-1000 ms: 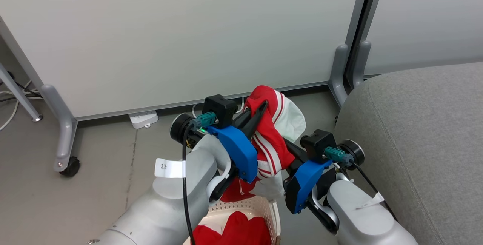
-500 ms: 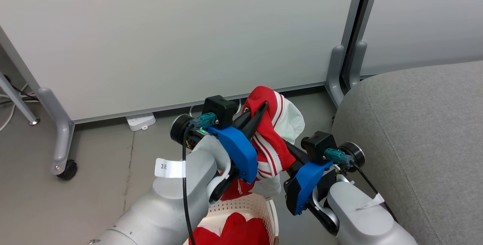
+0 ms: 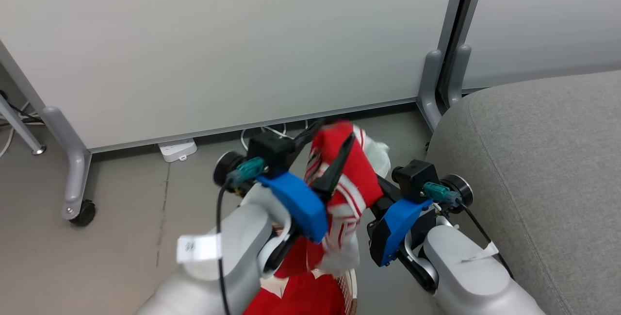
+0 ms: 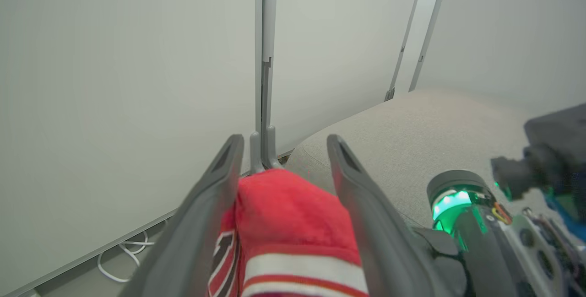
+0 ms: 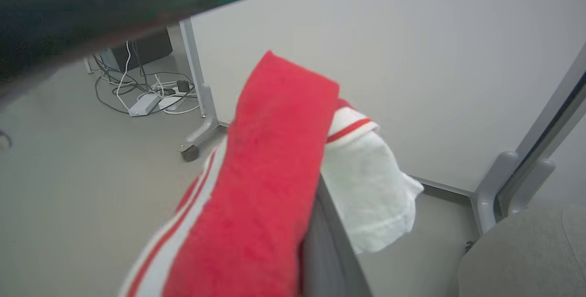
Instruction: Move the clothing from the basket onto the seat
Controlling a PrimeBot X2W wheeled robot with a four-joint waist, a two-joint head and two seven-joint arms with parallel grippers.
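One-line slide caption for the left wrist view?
Left gripper open around a red, white-striped garment, grey seat ahead.

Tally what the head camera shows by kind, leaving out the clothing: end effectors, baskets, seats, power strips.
End effectors: 2, left end effector, right end effector holding the clothing
Basket: 1
Seat: 1
Power strip: 1
Total: 5

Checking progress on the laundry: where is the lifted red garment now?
Head view, centre: the red garment is held up in the right tool, above the basket, left of the grey seat.
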